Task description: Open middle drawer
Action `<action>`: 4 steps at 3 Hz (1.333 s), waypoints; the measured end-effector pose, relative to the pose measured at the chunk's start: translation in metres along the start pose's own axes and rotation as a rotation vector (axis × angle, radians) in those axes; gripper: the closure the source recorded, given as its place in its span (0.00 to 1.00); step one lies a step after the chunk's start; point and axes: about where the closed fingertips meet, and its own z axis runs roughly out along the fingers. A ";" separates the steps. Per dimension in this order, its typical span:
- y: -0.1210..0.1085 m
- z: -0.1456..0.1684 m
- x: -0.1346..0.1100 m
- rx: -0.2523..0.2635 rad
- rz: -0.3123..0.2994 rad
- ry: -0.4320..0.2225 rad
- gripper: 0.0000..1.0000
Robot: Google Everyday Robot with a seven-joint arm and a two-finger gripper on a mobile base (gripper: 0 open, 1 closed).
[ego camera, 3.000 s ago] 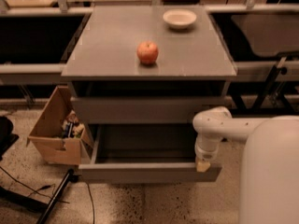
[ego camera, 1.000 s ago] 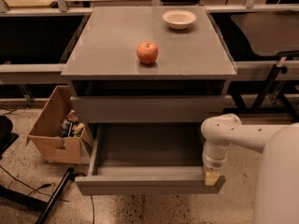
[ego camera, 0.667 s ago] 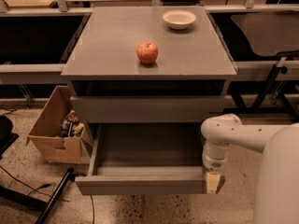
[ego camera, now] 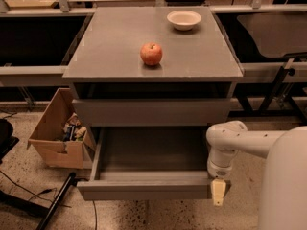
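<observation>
The middle drawer (ego camera: 144, 188) is pulled far out of the grey cabinet. Its flat handle-less front faces me and its grey tray interior (ego camera: 151, 150) is empty. My gripper (ego camera: 218, 191) hangs from the white arm (ego camera: 225, 145) and points down at the right end of the drawer's front, at or just past its corner. Above the open drawer a closed grey drawer front (ego camera: 151, 111) sits flush. Any drawer below the open one is hidden by it.
A red apple (ego camera: 151, 53) and a white bowl (ego camera: 183, 19) sit on the cabinet top (ego camera: 110, 47). An open cardboard box (ego camera: 57, 128) with clutter stands on the floor at the left. A black pole (ego camera: 55, 202) and cables lie at the front left. My white body (ego camera: 285, 181) fills the lower right.
The drawer came out further toward me between three seconds and one second ago, with the gripper at its right end. In the last second the drawer has stayed put and the gripper has barely shifted.
</observation>
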 end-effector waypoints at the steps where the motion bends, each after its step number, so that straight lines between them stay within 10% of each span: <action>1: 0.037 0.012 -0.006 -0.057 0.045 -0.046 0.15; 2: 0.103 0.013 -0.023 -0.142 0.059 -0.049 0.46; 3: 0.103 0.012 -0.023 -0.142 0.059 -0.049 0.70; 4: 0.153 0.005 -0.018 -0.221 0.106 -0.027 0.93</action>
